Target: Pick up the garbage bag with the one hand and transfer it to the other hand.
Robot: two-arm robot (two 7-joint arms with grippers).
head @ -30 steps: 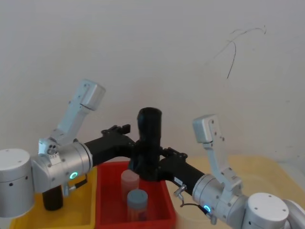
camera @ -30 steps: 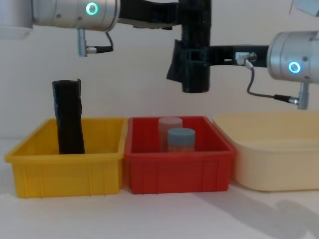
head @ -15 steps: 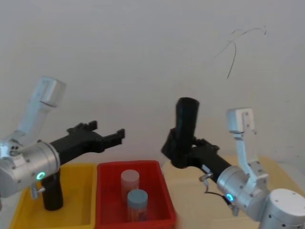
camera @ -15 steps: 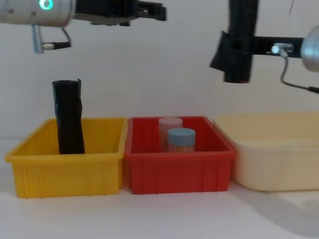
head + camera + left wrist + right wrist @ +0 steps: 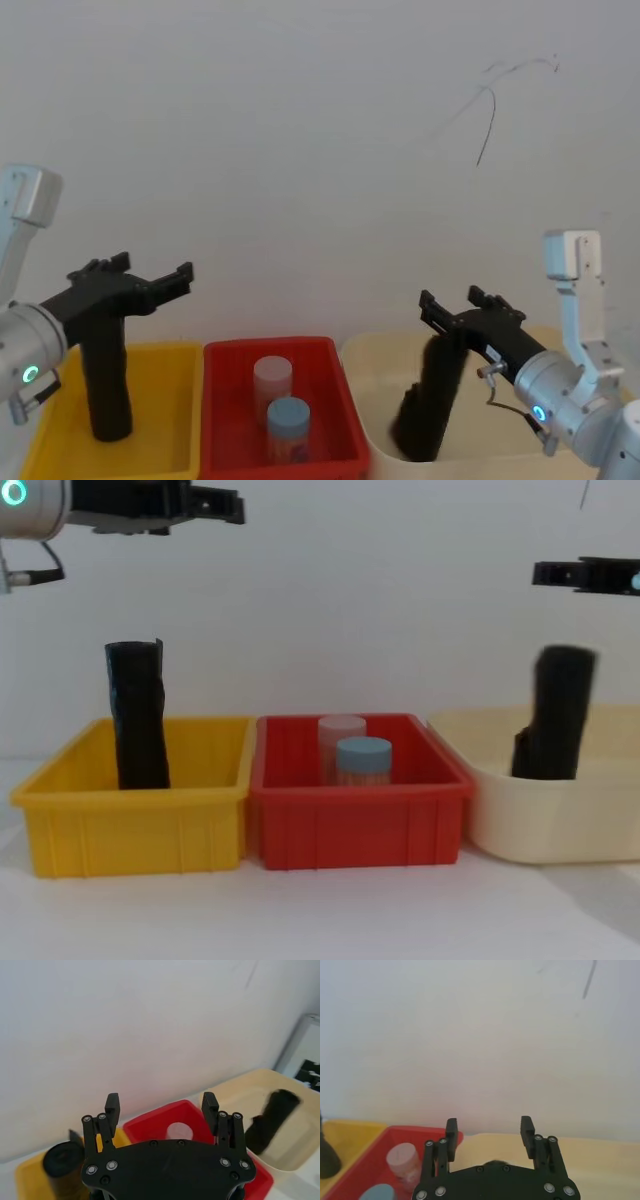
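The garbage bag (image 5: pixel 438 400) (image 5: pixel 560 715) (image 5: pixel 272 1119), a thick black roll, is falling, tilted, into the beige bin (image 5: pixel 550 810), with no gripper touching it. My right gripper (image 5: pixel 450 300) (image 5: pixel 548 573) (image 5: pixel 489 1125), on the blue-lit wrist, hovers just above the bag, open, with nothing between its fingers. Far to the left, my left gripper (image 5: pixel 150 273) (image 5: pixel 215 504) (image 5: pixel 161 1102), on the green-cyan-lit wrist, is high above the yellow bin (image 5: pixel 130 825). It is open and empty.
A slimmer, taller black roll (image 5: pixel 105 390) (image 5: pixel 137 715) stands in the yellow bin. The red bin (image 5: pixel 225 420) (image 5: pixel 360 820) in the middle holds a pink-lidded jar (image 5: pixel 342 730) and a blue-lidded jar (image 5: pixel 362 755). A white wall is close behind.
The right gripper carried the garbage bag to the right and let it go from high above the beige bin. The left gripper, open after the handover, drew back to the left.
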